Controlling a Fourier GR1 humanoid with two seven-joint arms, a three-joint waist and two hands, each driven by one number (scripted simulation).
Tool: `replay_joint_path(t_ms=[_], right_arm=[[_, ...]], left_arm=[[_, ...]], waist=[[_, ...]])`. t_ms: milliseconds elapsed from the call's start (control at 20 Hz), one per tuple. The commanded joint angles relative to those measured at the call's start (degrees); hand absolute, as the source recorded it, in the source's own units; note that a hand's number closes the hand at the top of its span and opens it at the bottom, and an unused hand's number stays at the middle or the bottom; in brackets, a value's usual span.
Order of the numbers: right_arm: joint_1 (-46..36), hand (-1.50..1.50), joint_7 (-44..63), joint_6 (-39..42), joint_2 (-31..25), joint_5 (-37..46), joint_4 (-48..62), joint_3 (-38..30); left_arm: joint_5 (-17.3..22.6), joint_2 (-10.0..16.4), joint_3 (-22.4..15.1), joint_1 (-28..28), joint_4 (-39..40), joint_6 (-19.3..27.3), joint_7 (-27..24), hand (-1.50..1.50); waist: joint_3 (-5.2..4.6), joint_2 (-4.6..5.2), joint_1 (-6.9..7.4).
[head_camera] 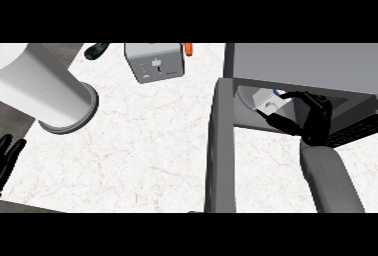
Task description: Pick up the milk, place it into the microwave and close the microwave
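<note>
We count one milk carton [267,102], clasped by our right hand [314,117] inside one open microwave [295,62]; our left hand [7,155] rests open.

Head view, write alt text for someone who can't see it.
The robot's right hand holds a small white milk carton inside the grey microwave, whose door stands open. The left hand rests open at the view's left edge; a silver toaster stands on the white marble counter.
</note>
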Motion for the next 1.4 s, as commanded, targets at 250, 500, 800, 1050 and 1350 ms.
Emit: replay_joint_path(t_ms=[250,500,800,1050,1350], right_arm=[[-6.1,-1.5,12.3,-0.5,2.9,0.1,8.9,-1.2],[-6.8,-1.5,14.1,0.8,3.8,-0.9,10.7,-1.5],[-7.6,-1.5,14.7,1.7,2.9,-1.2,12.0,-2.2],[-8.7,-1.5,15.1,1.1,2.9,-0.5,13.6,-2.6],[-9.8,-1.5,16.5,3.4,1.5,-0.5,15.1,-3.2]], left_arm=[[-1.6,0.4,-2.6,-3.1,0.2,-0.3,0.6,-1.5],[-3.0,-0.1,-3.4,-3.4,1.2,-0.1,0.5,-1.5],[-4.6,-0.8,-5.0,-4.1,0.4,0.4,0.8,-1.5],[-5.9,-1.6,-6.5,-4.2,0.9,0.6,1.0,-1.5],[-7.0,-2.4,-7.6,-4.1,0.5,0.8,0.6,-1.5]], waist=[[0.15,3.78,4.16],[0.06,3.28,3.86],[0.07,2.69,3.01],[0.07,2.76,2.73],[0.05,2.14,1.6]])
